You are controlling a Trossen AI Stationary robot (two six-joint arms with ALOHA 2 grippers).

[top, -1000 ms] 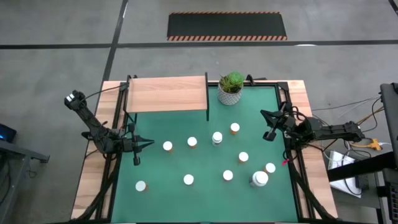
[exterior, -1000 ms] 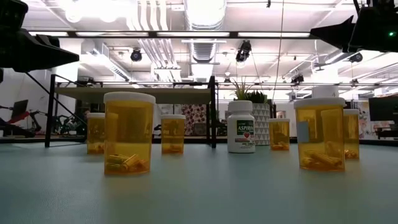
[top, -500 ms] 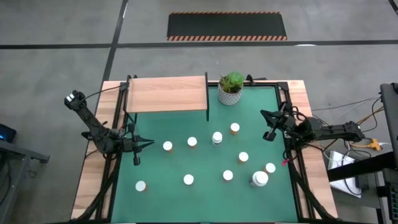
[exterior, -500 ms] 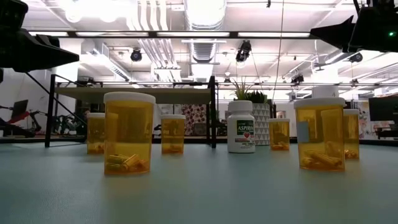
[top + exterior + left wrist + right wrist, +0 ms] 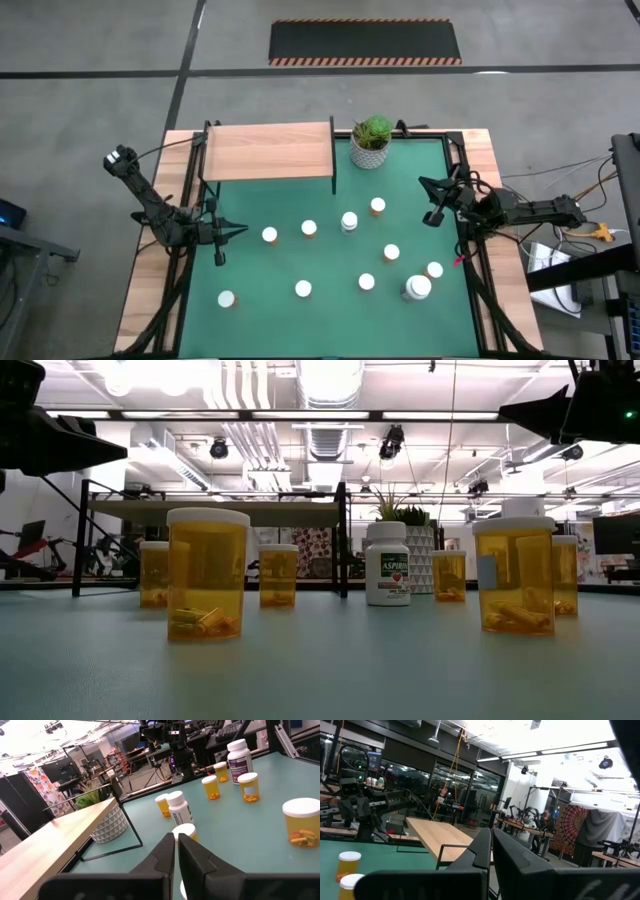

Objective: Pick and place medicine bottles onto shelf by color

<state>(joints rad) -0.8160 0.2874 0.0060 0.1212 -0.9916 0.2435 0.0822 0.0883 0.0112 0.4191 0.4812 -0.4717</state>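
Several white-capped medicine bottles stand upright on their bases on the green mat (image 5: pixel 250 270). Most are orange, such as one bottle (image 5: pixel 270 235) nearest my left gripper. A white aspirin bottle (image 5: pixel 349 221) stands mid-table and a larger white bottle (image 5: pixel 417 288) at the near right. The wooden shelf (image 5: pixel 268 150) stands on black posts at the far left, with nothing on it. My left gripper (image 5: pixel 243 229) is shut and empty above the mat's left side, pointing right. My right gripper (image 5: pixel 422 183) is shut and empty above the mat's right side, pointing left.
A green plant in a white pot (image 5: pixel 371 142) stands just right of the shelf at the far edge. In the low view, the bottles (image 5: pixel 207 575) stand spread apart with gaps between them. Black frame rails (image 5: pixel 180 280) run along the table's left and right sides.
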